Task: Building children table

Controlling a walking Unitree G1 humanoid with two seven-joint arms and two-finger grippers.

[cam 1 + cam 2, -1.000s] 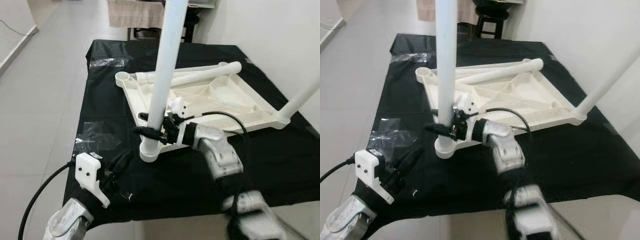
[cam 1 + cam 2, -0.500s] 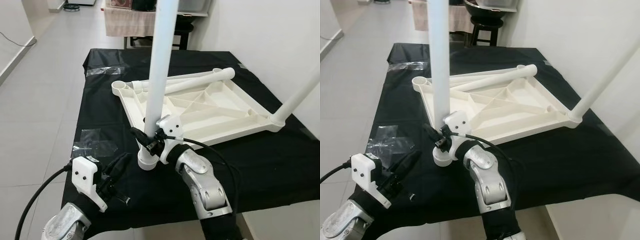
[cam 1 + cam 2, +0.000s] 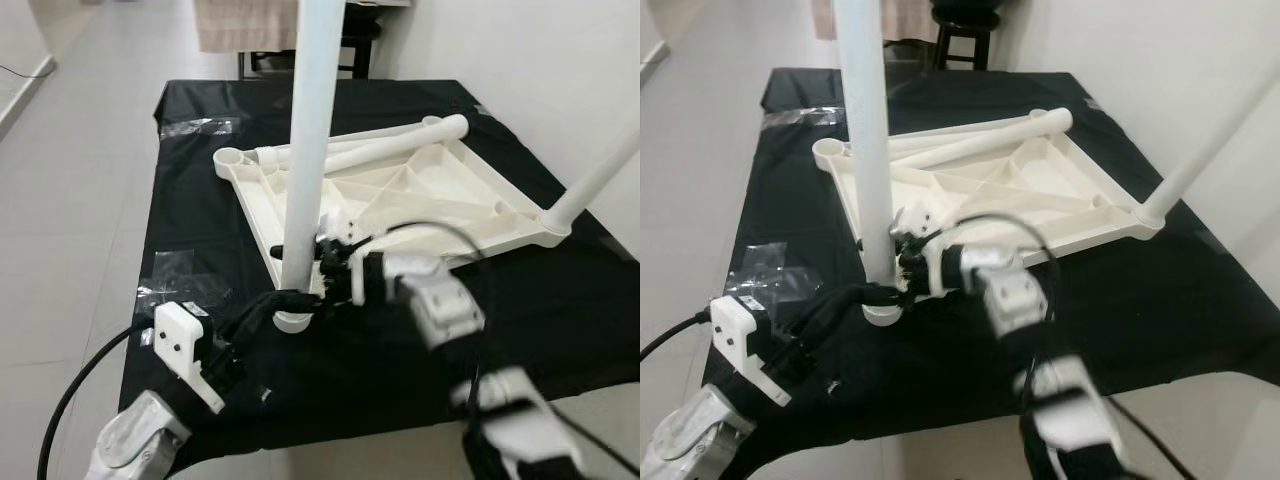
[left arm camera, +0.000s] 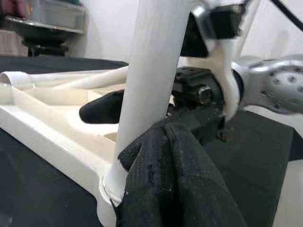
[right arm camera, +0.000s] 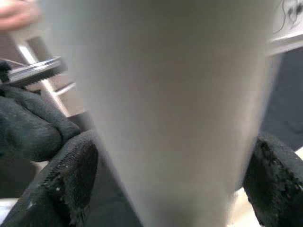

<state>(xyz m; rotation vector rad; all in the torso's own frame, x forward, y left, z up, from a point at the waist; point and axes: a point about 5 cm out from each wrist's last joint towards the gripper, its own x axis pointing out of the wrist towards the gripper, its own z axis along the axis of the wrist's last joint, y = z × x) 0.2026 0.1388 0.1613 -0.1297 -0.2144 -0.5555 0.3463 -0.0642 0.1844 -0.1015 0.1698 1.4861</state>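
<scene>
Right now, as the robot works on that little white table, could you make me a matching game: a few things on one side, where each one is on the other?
Things:
1. upright leg
2. loose leg
3. left pincer
4. clear plastic wrap

Places:
A. lying across the far side of the upturned tabletop
B. flat on the black cloth, left of the tabletop
C. standing in the tabletop's near corner socket
D. at the foot of the upright leg

Pairs: 1-C, 2-A, 3-D, 4-B
</scene>
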